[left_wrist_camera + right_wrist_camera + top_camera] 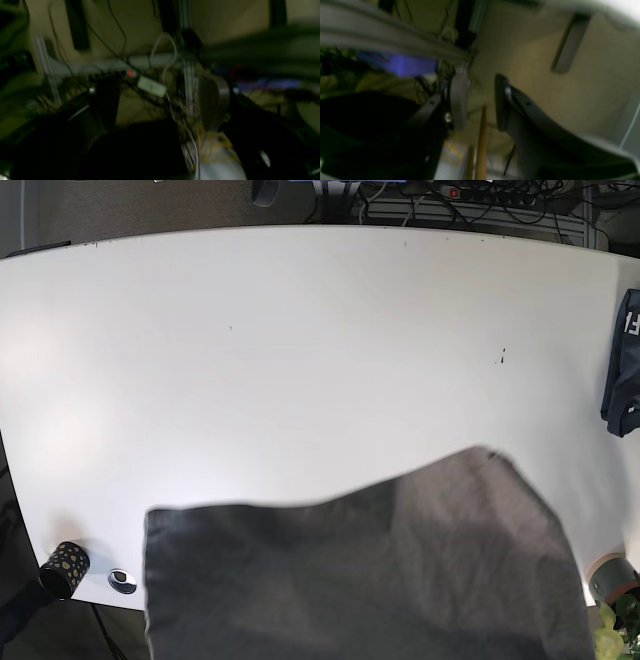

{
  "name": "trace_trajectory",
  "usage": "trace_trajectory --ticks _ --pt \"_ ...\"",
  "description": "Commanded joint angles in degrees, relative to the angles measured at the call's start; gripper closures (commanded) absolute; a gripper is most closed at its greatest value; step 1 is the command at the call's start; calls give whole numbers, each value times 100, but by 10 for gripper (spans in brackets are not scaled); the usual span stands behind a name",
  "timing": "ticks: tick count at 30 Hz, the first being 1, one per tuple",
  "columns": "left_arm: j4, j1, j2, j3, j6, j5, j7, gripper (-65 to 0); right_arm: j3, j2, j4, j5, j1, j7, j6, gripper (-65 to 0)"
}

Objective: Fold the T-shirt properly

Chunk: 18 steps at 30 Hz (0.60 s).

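Observation:
A dark grey T-shirt (360,570) fills the bottom of the base view, close to the camera and over the front edge of the white table (300,330). Neither gripper shows in the base view. The blurred left wrist view shows my left gripper (160,100) with its fingers wide apart, pointing at cables and a table frame. Dark cloth or shadow (135,150) lies low between them. The right wrist view shows my right gripper (478,100) with a gap between its fingers and background showing through. I cannot see either gripper holding the T-shirt.
A dark folded garment (625,365) lies at the table's right edge. A black cup with gold dots (62,568) and a small round disc (122,580) sit at the front left corner. A grey pot (610,578) with a plant stands front right. A power strip (480,192) lies behind the table.

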State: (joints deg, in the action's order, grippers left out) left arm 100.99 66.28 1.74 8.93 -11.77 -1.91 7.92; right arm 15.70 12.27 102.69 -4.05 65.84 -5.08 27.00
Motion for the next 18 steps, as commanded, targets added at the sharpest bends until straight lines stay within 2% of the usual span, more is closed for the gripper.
trace_trajectory --ticks 1,7,18 --pt "-257 14 -2 8 -5 11 -76 -444 25 43 -331 -47 -4 117 -6 -166" --pt "-1207 -628 -2 8 -5 -42 -67 -444 -19 43 -1430 -12 -628 108 -6 -166" --pt "-3114 -1894 -196 8 39 -42 -67 -444 -775 157 -3004 5 -1613 117 -24 -166"
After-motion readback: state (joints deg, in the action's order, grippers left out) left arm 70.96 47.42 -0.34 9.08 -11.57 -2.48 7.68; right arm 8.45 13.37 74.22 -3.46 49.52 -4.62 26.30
